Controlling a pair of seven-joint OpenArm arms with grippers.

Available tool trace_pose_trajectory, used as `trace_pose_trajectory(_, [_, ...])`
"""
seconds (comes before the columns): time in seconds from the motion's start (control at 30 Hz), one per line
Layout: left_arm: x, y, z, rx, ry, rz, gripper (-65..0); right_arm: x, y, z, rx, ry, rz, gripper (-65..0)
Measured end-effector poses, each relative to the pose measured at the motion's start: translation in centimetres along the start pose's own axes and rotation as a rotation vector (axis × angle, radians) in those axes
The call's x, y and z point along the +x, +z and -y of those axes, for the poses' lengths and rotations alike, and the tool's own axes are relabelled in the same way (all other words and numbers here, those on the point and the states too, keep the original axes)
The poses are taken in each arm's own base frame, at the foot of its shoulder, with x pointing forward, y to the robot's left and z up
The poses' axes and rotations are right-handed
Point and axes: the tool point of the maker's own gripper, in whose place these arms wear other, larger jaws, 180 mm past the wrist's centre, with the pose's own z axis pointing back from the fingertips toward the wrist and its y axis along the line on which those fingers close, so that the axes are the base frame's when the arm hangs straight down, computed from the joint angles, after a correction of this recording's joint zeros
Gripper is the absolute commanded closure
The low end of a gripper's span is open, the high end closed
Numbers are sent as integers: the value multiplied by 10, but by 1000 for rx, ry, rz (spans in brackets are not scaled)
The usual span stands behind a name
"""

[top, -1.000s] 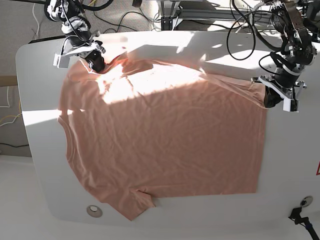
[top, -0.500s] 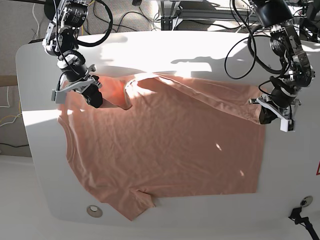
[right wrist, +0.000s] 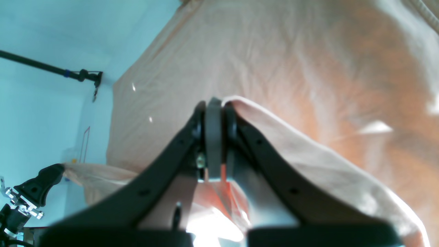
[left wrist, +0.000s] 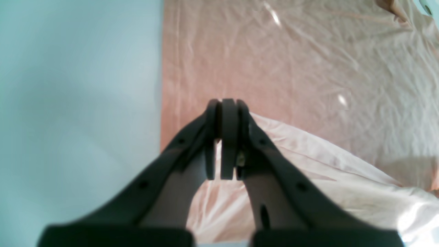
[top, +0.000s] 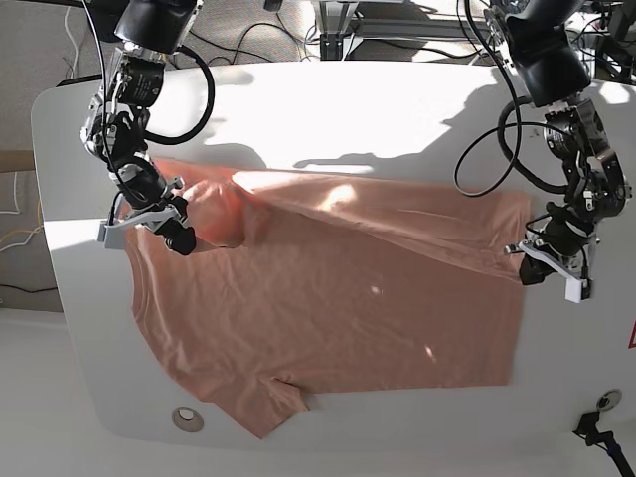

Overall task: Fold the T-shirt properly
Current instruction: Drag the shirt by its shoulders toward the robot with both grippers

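Note:
The salmon-pink T-shirt (top: 338,308) lies spread on the white table (top: 328,109), its far edge lifted and carried over the rest of the cloth. My left gripper (top: 530,269) is shut on the shirt's hem corner at the right side; in the left wrist view the left gripper (left wrist: 224,113) pinches a lifted fold of the shirt (left wrist: 308,161) above flat cloth. My right gripper (top: 182,241) is shut on the shirt's shoulder at the left side; in the right wrist view the right gripper (right wrist: 214,113) grips a raised fold of the shirt (right wrist: 301,151).
A round metal insert (top: 186,419) sits in the table near the front left edge. Cables (top: 487,89) hang over the far right of the table. The near sleeve (top: 273,402) reaches close to the front edge. The left arm's gripper also shows in the right wrist view (right wrist: 31,188).
Both grippers have moved toward the front of the table, pulling the shirt's far edge with them. The folded strip over the shirt has grown wider.

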Motion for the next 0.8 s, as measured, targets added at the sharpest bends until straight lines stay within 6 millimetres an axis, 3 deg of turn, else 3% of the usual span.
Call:
trace_pose_trajectory(0.43, [9,-9,-7,2,26,7,0,12,-45,-6,42,-61,-31,0])
trace_pose_trajectory(0.53, [18,-10,-7,6,18,52,0,13,-51,-4,36,-71,-36,0])
trace_pose_trajectory(0.63, [12,-10,-18,68,-34,17,0,21,-56,-1,33,-73,-37,0])
trace_pose_trajectory(0.8, [18,-12,-15,66,-37,28,0,18,-62,6,21,-98,-58,0])
